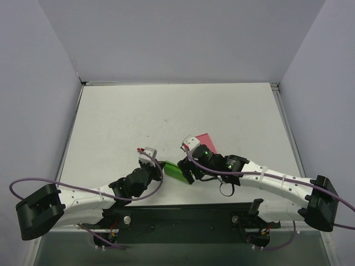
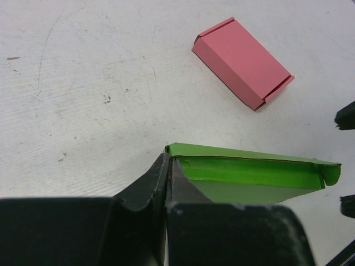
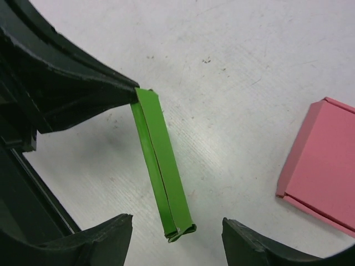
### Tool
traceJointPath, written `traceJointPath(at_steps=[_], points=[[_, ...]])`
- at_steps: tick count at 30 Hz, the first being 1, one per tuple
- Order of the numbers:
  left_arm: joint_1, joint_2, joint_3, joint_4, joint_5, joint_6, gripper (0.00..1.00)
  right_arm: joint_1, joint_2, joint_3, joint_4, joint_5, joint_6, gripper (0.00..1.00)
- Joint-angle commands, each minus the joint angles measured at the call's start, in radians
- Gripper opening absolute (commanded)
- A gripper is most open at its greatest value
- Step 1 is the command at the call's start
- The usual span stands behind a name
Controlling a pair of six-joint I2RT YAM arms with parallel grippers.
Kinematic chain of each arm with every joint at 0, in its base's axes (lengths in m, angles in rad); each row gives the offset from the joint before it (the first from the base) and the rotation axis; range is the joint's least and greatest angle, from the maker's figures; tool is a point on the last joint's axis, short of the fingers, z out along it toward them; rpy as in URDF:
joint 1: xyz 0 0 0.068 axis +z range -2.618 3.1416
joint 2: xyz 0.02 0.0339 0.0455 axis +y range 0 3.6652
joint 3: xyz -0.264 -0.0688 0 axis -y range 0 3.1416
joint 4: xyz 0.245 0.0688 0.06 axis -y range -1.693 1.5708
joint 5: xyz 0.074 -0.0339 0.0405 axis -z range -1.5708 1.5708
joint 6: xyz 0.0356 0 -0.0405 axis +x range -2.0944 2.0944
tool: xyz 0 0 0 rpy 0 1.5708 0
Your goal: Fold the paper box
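The paper box [image 1: 177, 170] is a bright green card box held just above the table between the two arms. My left gripper [image 2: 168, 160] is shut on its near corner, pinching the card wall of the green paper box [image 2: 249, 177], whose open inside faces the camera. In the right wrist view the paper box [image 3: 161, 166] hangs edge-on, folded narrow, with its free end crumpled. My right gripper [image 3: 177, 235] stands open around that free end, fingers apart on both sides without touching it. From above, the right gripper [image 1: 189, 176] sits at the box's right end.
A flat pink box [image 1: 203, 141] lies on the white table [image 1: 138, 116] just behind the right gripper, also seen as the pink box [image 2: 243, 61] and the pink box [image 3: 324, 166]. Grey walls enclose the table on three sides.
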Motion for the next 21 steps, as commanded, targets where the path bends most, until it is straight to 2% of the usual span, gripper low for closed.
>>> traceJointPath(at_steps=[1,3,9,21], points=[[-0.031,0.050,0.030,-0.196,-0.034,0.017,0.00,-0.004,-0.085,0.014,-0.082,0.141,0.167,0.63],[-0.043,0.067,0.039,-0.201,-0.044,0.017,0.00,-0.002,-0.100,0.005,-0.092,0.153,0.181,0.54],[-0.075,0.099,0.073,-0.228,-0.075,0.009,0.00,0.008,-0.111,-0.012,-0.143,0.143,0.243,0.37],[-0.092,0.104,0.088,-0.253,-0.094,-0.001,0.00,0.053,-0.073,-0.064,-0.089,0.153,0.375,0.30]])
